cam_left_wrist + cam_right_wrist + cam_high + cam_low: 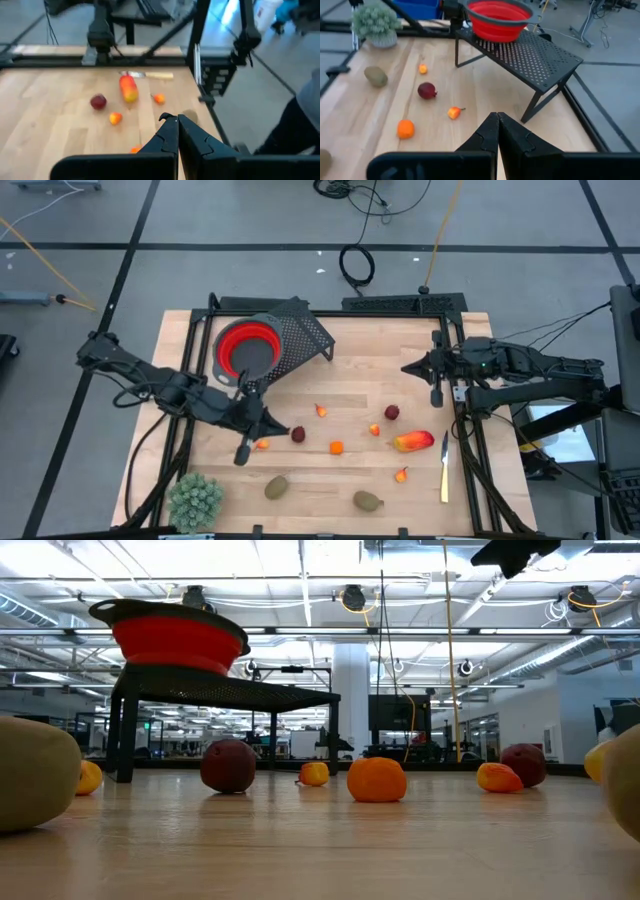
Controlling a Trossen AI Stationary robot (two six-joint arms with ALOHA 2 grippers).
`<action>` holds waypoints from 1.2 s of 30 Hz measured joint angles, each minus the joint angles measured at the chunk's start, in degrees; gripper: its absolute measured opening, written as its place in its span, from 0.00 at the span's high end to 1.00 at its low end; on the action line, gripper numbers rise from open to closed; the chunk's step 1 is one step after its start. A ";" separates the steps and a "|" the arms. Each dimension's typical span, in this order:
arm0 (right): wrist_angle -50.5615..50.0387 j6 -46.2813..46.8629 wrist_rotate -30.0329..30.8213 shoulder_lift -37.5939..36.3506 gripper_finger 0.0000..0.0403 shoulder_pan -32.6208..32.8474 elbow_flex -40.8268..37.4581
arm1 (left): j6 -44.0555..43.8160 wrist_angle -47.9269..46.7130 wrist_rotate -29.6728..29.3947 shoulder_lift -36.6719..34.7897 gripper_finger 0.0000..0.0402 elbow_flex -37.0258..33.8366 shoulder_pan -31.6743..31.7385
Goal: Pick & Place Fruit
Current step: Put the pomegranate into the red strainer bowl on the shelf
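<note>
Nothing picked yet. Fruit (336, 447) lies scattered across the desk (380, 380), from centre to 5 o'clock. Left gripper (241, 455) at 8 o'clock and right gripper (436, 396) at 3 o'clock, both pressed together, empty. Next move: spread fingers over a piece, likely bound for the red bowl (248, 347).

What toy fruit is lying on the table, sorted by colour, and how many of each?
Dark red balls: 2
Orange bits: 5
Long red-yellow piece: 1
Brownish-green ovals: 2
Total: 10
</note>
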 joint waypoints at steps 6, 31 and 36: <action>1.60 3.73 -0.02 0.56 1.00 0.09 0.00 | 0.59 -3.97 -0.01 -2.06 1.00 -0.02 -1.13; 12.35 5.67 0.43 6.58 1.00 8.22 0.00 | -1.23 9.94 -1.89 -28.28 1.00 -27.09 -7.32; 14.85 5.64 4.24 8.72 1.00 10.26 0.00 | 0.04 9.83 -2.00 -32.23 1.00 -30.48 -8.56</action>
